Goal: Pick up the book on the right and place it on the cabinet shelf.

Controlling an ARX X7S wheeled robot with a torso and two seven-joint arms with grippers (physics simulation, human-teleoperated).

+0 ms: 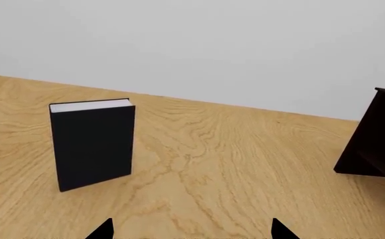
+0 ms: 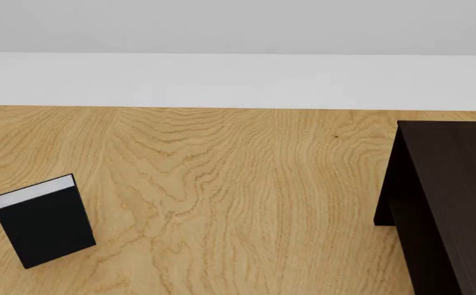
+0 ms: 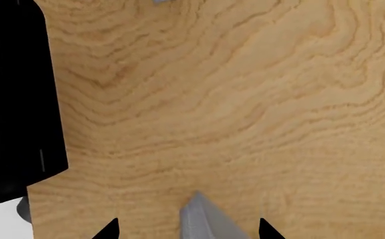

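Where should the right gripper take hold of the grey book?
Across its two covers, near the narrow edge facing the right gripper, coming straight along the gripper's present line. Only that thin edge of the grey book shows, centred between the open fingertips, so its thickness probably fits the gap.

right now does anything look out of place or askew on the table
Nothing looks spilled or damaged. The black book stands upright but turned at an angle to the table edge. A grey object between the right gripper's fingertips can't be identified.

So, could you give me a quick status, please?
Left gripper open, empty. Right gripper open, grey book between its jaws, unclamped. Cabinet close by; black book well clear.
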